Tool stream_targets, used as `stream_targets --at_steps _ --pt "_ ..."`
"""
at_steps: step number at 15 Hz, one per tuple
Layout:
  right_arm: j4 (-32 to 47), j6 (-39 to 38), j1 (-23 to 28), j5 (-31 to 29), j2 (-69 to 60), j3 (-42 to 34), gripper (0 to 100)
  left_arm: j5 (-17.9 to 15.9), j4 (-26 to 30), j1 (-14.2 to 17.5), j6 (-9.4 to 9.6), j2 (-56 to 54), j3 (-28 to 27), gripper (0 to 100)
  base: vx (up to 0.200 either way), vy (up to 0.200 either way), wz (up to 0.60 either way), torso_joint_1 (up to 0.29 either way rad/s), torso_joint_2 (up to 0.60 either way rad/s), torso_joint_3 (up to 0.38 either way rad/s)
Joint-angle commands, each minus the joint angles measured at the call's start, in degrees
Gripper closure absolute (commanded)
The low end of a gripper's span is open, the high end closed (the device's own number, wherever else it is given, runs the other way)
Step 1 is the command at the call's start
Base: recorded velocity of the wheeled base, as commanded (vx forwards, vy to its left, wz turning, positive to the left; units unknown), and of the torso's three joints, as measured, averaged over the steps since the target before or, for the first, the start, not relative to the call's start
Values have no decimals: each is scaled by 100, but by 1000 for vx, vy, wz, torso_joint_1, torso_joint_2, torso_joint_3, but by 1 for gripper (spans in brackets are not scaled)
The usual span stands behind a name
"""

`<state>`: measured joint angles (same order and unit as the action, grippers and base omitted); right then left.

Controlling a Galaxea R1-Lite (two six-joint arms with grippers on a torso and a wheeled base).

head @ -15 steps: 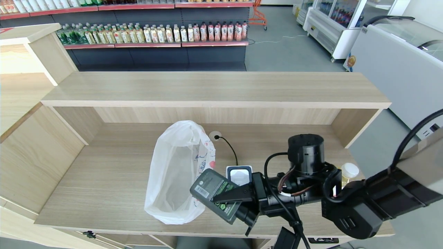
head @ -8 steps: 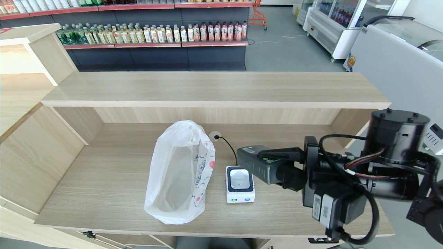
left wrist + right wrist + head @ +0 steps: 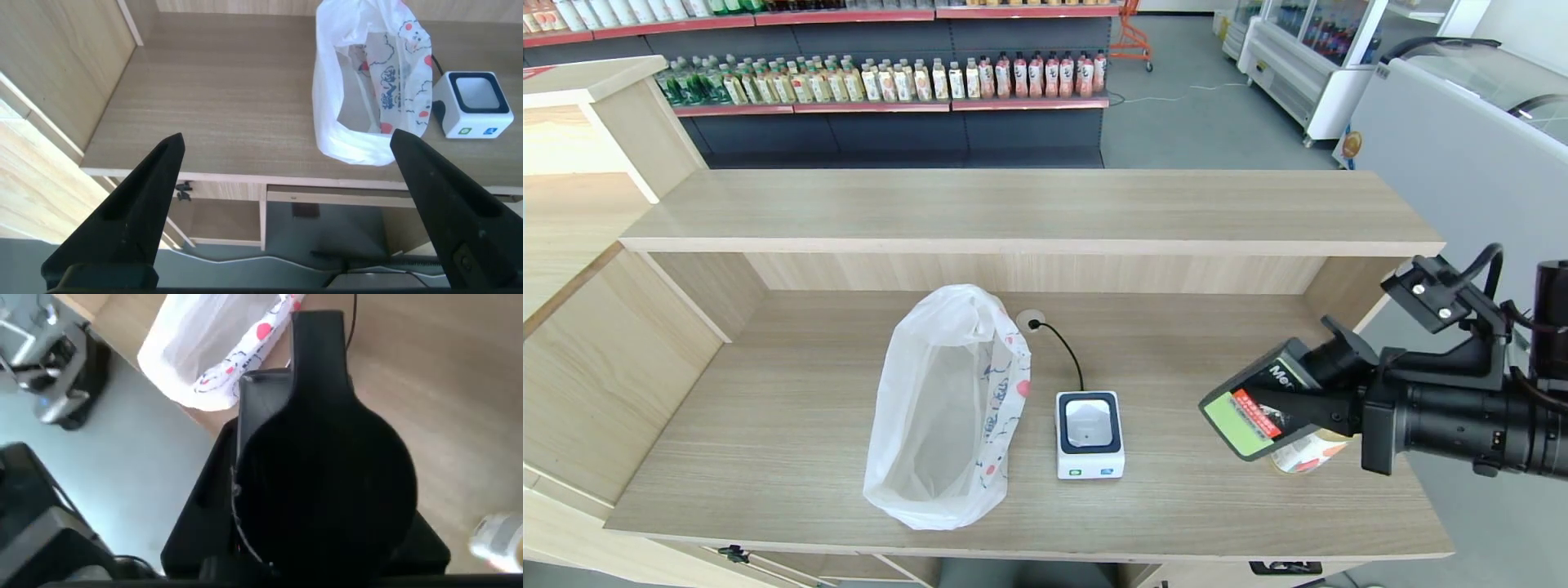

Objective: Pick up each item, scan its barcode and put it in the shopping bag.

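One box (image 3: 1245, 412) held at the scanner's (image 3: 1089, 433) 3 o'clock.
My right claw (image 3: 1303, 398) pinches the box above the desk (image 3: 768, 457), label face left bare, probably for scanning; the shopping bag (image 3: 939, 408) gapes at the scanner's 9 o'clock; my left claw (image 3: 288, 143) hangs spread.

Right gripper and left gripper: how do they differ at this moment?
The right gripper is shut; the left gripper is open, fingers spread wide. The right gripper holds a dark box above the right end of the counter, over a bottle; the left gripper holds nothing. Both have dark fingers.
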<state>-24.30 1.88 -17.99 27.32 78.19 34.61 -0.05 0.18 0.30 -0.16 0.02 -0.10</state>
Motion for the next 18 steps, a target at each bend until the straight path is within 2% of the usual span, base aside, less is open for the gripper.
stream_targets --at_steps 1,3,5,10,15,18 --pt "180 -1717 94 -306 -41 -77 100 -4 -1 5 -2 -2 1 0 0 0 0 0 0 0" --pt "-304 -2332 85 -464 372 -60 100 -4 -1 5 -2 -2 1 0 0 0 0 0 0 0" --pt "-576 -2596 85 -623 785 -68 100 5 -1 5 -2 -2 1 0 0 0 0 0 0 0" --pt "-1033 -2605 -11 -860 1462 -7 100 -4 -1 5 7 -2 1 0 0 0 0 0 0 0" --pt "-1068 -2622 -222 -965 1541 -16 100 5 -1 -4 -2 -2 1 0 0 0 0 0 0 0" --pt "-1086 -2622 -372 -974 1603 -7 100 -4 -1 -4 -19 -2 1 0 0 200 0 7 2 4"
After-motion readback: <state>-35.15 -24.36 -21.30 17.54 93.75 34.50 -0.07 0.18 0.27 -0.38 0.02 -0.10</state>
